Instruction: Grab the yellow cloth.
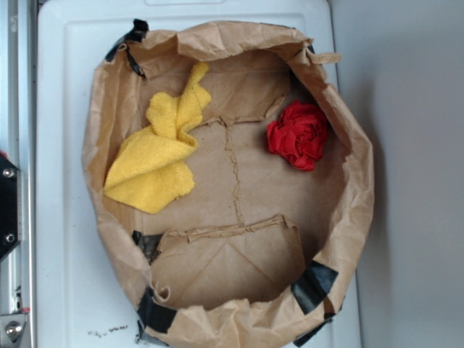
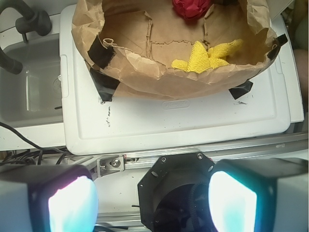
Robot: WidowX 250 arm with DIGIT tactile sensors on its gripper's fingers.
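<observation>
The gripper appears only in the wrist view, its two glowing pads standing wide apart at the bottom edge with nothing between them. It hovers well clear of the work, over the metal rail just short of the white plastic lid. Beyond the gripper, on that lid, sits a shallow brown paper bag tray with black tape at its corners. The yellow cloth lies inside the tray, ahead of the gripper and slightly to the right in the wrist view, bunched with one twisted end against the paper wall. The red cloth, a small rose-like wad, rests farther away, apart from the yellow one. No brand, label or readable writing shows on anything.
</observation>
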